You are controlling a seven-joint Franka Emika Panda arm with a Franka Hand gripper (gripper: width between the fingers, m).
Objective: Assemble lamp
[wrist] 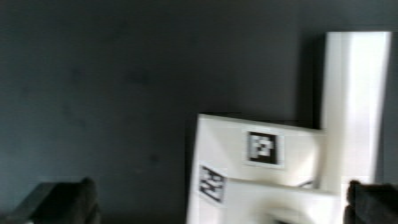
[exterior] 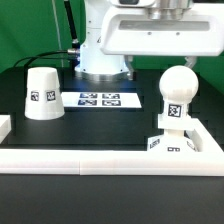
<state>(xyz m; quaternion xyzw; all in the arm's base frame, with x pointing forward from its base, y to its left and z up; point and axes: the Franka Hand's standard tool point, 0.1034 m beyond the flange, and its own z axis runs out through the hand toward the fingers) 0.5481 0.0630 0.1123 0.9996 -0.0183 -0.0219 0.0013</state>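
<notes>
Lamp base [exterior: 172,141] with bulb [exterior: 176,93] seated, against the rail [exterior: 110,160]; shade [exterior: 43,93] well apart. Rigid, light, slick plastic — grasp flat sides. Gripper [wrist: 217,203] fingers wide apart, empty.

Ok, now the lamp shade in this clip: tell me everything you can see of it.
The shade is a white, plastic-looking truncated cone, standing upright on the dark table with its narrow end up and wide end down. Two black-and-white square tags show on its side. It stands alone at the exterior view's left, beside the marker board, apart from the bulb and base. Nothing grips it. The wrist view does not show it.
</notes>
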